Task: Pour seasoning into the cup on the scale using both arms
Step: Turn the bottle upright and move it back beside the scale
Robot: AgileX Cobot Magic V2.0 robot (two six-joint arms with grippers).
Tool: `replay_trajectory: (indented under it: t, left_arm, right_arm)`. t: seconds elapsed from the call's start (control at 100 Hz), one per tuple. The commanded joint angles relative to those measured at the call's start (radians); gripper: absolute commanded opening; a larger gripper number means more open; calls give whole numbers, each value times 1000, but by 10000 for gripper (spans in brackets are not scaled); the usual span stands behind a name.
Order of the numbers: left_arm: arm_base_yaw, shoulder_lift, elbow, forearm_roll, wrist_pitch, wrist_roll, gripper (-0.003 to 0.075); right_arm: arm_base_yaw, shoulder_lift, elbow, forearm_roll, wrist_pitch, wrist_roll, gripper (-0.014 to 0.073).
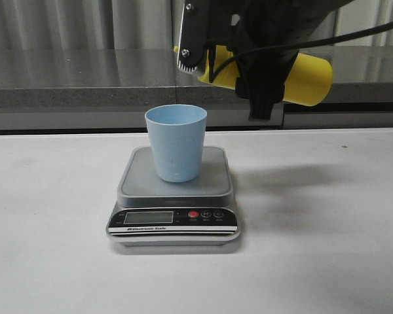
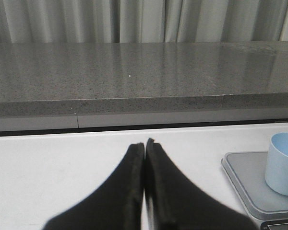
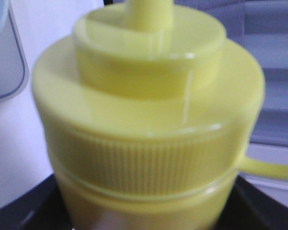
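Observation:
The pale blue cup [image 1: 176, 142] stands upright on the grey platform of the scale [image 1: 134, 183], and also shows in the left wrist view [image 2: 283, 164]. My right gripper [image 1: 245, 72] is shut on the yellow seasoning bottle [image 1: 308, 77], held nearly horizontal above and to the right of the cup, nozzle end toward the left. In the right wrist view the bottle's ribbed collar and nozzle base [image 3: 149, 120] fill the picture, and the fingers [image 3: 24, 206] flank it. My left gripper [image 2: 144, 143] is shut and empty, high over the white table left of the scale [image 2: 245, 182].
A grey stone ledge [image 1: 65, 78] runs along the back of the white table [image 1: 314, 248], with curtains behind it. The scale's black front panel has an LCD screen [image 1: 148, 217] and a red button [image 1: 193, 214].

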Motion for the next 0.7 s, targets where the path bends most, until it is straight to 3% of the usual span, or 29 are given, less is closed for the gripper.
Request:
replay_trajectory:
  t: [0.0,0.27,0.69]
  left_arm:
    - [3,7,-24,-13,-81,-6,-18]
    - [3,7,-24,-13,-81,-6,-18]
    - [3,7,-24,-13,-81,-6,-18]
  right_arm:
    - [-19,-80,-32,-5,0,81,152]
    - [-142,-176,-27,195,-182,107,152]
    - [-420,-241,125,434,-713,107,152]
